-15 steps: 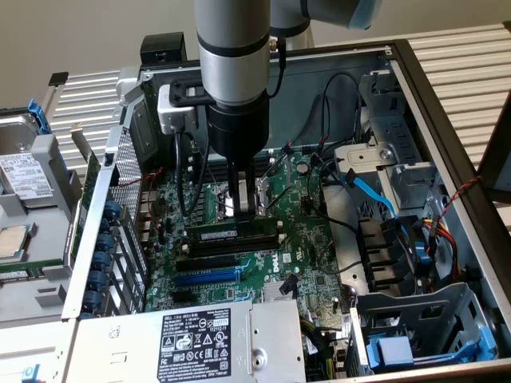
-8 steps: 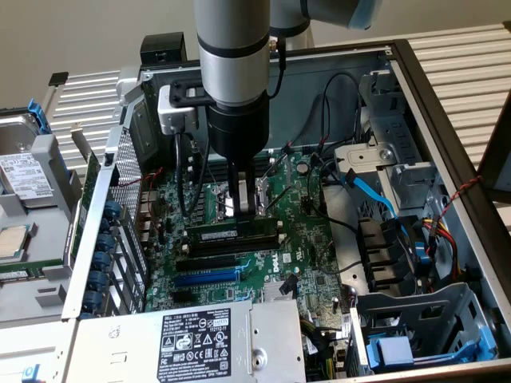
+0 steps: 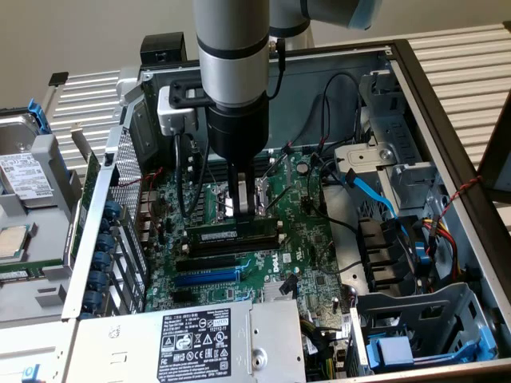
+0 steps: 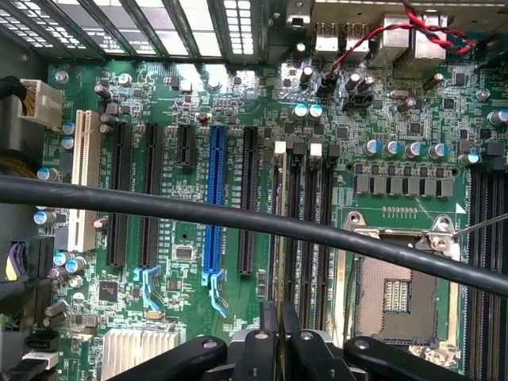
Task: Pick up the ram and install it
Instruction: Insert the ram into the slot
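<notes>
The ram (image 3: 219, 234) is a narrow green stick with a pale label. It stands on edge in the first black memory slot of the motherboard (image 3: 311, 239), beside the CPU socket (image 3: 227, 199). My gripper (image 3: 246, 211) reaches straight down onto the stick's upper edge near the middle. Seen from the wrist, the ram (image 4: 279, 198) shows edge-on as a thin line that runs in between my gripper's (image 4: 279, 325) black fingers (image 4: 266, 341), which are shut on it.
Black memory slots (image 4: 305, 222) lie alongside the ram, with a blue slot (image 4: 213, 198) further off. A black cable (image 4: 238, 216) crosses in front of the wrist camera. The power supply (image 3: 200, 343), drive cage (image 3: 415, 319) and blue cable (image 3: 375, 191) crowd the case.
</notes>
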Controlling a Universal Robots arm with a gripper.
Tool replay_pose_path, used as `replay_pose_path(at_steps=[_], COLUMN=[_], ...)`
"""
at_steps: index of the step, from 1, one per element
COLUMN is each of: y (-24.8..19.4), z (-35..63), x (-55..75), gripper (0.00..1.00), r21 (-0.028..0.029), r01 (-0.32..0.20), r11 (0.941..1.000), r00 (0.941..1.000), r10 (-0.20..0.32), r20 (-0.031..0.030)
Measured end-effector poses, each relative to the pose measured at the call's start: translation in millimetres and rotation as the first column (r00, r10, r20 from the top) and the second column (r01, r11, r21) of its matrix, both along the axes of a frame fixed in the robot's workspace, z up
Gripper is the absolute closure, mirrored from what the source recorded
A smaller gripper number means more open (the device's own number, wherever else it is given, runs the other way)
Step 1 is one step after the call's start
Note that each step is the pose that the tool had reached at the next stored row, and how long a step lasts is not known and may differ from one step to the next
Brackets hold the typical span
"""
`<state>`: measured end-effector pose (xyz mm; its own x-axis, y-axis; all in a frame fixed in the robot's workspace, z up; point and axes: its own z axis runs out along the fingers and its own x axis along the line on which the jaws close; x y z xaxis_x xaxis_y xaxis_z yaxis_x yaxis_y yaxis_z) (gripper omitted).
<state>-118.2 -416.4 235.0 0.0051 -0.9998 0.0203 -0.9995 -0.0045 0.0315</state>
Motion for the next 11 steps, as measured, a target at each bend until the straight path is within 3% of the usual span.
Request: replay_pose_path(at_steps=[11], y=[0.0], z=[-2.5], x=[0.0], gripper=[0.87], r21=[0.0], r01=[0.005], r11=[1.0], r00=[1.0], r10=[-0.005], r20=[0.0008])
